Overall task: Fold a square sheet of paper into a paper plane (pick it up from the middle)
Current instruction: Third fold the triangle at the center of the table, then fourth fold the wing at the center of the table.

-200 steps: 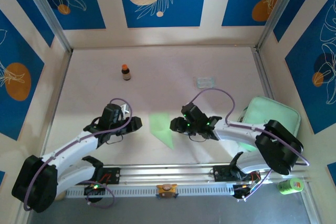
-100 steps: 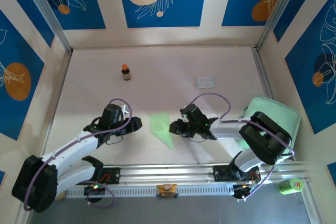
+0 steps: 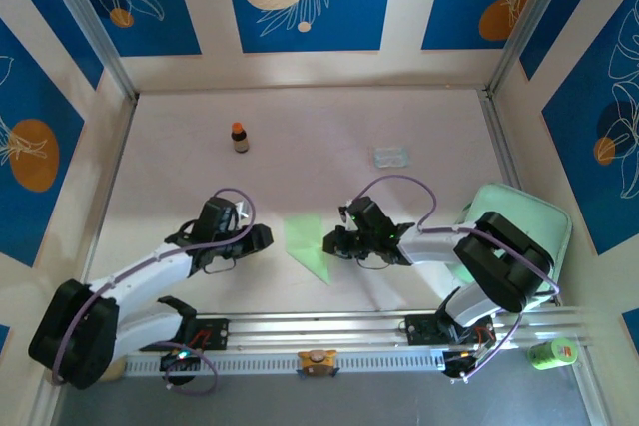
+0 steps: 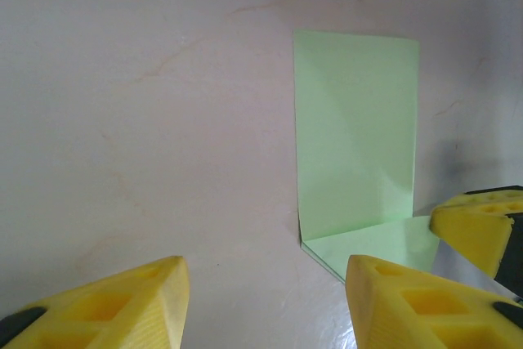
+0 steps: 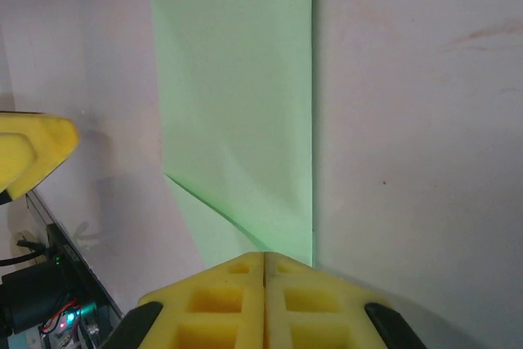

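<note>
a partly folded sheet of pale green paper [image 3: 310, 241] is lying flat on the pale table [image 3: 329, 137], near its front edge and between the two arms, with a lower flap peeking out beneath the long folded panel. the right gripper [image 5: 263, 263] is resting at the paper's right edge with its yellow fingers pressed together; whether it is pinching the sheet cannot be told. the left gripper [image 4: 265, 284] is hanging just left of the paper, fingers spread apart and holding nothing.
</note>
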`<state>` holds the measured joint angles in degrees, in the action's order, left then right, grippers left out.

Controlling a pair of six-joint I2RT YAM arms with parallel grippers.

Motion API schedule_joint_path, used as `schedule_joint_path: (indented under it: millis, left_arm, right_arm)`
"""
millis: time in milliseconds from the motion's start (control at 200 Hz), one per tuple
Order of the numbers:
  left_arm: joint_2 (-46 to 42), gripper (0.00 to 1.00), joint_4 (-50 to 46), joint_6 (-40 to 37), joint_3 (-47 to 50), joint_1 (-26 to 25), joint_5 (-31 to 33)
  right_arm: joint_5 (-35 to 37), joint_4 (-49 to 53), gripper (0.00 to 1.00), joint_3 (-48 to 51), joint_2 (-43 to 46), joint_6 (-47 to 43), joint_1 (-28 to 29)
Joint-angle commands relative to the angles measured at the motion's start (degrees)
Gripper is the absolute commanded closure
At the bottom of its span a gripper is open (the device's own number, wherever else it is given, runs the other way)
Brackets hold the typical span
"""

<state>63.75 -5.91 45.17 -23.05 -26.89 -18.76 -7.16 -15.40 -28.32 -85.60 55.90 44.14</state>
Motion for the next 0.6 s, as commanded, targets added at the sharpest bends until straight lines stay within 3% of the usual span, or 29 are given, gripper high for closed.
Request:
schedule_joint_path:
  millis: [0, 290, 595]
  left_arm:
    - [2.1, 0.45, 3.6, 1.5, -2.2, 0.0, -4.3]
    - [10.6, 0.38, 9.6, 3.6, -6.0, 0.0, -11.2]
    - [17.5, 0.39, 12.9, 5.6, -8.2, 0.0, -12.7]
  right_arm:
    - [-1.3, 0.3, 0.93, 1.0, 2.3, -1.2, -0.4]
    - [-4.8, -0.5, 0.94, 1.7, 5.1, -2.4, -1.6]
    - [-6.1, -3.2, 0.94, 4.3, 7.0, -1.2, -2.6]
